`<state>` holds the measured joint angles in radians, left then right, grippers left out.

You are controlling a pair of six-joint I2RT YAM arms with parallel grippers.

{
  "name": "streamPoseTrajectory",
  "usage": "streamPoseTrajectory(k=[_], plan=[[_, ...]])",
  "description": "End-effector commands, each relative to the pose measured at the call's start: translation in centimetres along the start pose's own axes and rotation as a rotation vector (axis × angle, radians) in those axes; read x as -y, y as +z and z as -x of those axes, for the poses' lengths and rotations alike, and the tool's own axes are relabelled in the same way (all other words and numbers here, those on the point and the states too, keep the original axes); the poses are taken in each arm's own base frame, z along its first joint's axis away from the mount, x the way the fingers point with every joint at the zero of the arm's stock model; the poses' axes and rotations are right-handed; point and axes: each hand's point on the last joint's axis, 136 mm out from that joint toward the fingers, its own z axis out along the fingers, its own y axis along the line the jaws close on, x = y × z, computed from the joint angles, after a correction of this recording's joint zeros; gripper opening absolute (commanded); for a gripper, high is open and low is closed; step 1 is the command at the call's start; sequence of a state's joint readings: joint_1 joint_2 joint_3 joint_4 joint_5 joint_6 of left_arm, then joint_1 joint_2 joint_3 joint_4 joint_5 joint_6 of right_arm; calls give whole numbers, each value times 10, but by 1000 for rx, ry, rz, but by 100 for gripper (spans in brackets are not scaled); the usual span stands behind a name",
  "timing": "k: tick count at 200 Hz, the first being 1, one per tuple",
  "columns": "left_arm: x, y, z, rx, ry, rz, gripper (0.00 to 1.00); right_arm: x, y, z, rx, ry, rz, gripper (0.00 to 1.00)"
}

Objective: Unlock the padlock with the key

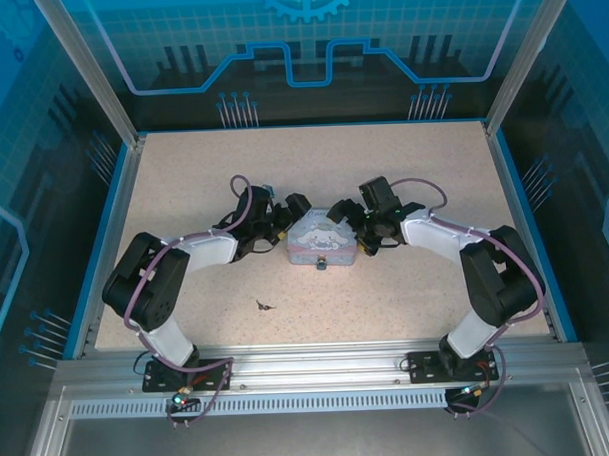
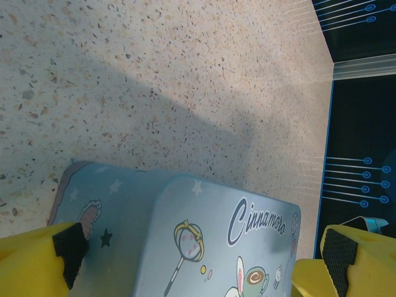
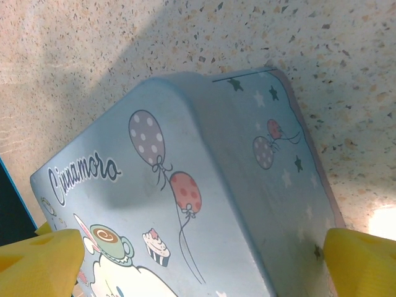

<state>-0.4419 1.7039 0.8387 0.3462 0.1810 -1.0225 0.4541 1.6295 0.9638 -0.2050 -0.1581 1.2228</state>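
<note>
Top: tin [image 1: 323, 239] at the middle of the table [image 1: 402, 165], left gripper [image 1: 292, 210] and right gripper [image 1: 352, 222] at its ends; padlock [image 1: 323, 264] on its near face; key [image 1: 263, 306] apart, nearer the bases. Left wrist: fingers [image 2: 37, 260] wide apart, flanking the tin. Right wrist: fingers [image 3: 365, 263] likewise spread astride it

Top camera high behind the arm bases [image 1: 179, 367], looking down on the whole surface [image 1: 413, 184], tin [image 1: 323, 245] small at centre, each wrist camera very close over the tin from its own side, angled down, surface beyond, tin shared by all three
</note>
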Motion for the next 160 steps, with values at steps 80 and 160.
streamPoseTrajectory(k=[80, 160], plan=[[22, -37, 32, 67, 72, 16, 99, -25, -87, 54, 272, -311, 65, 100], [0, -137, 47, 180, 137, 191, 99, -78, -102, -70, -46, -910, 207, 89]])
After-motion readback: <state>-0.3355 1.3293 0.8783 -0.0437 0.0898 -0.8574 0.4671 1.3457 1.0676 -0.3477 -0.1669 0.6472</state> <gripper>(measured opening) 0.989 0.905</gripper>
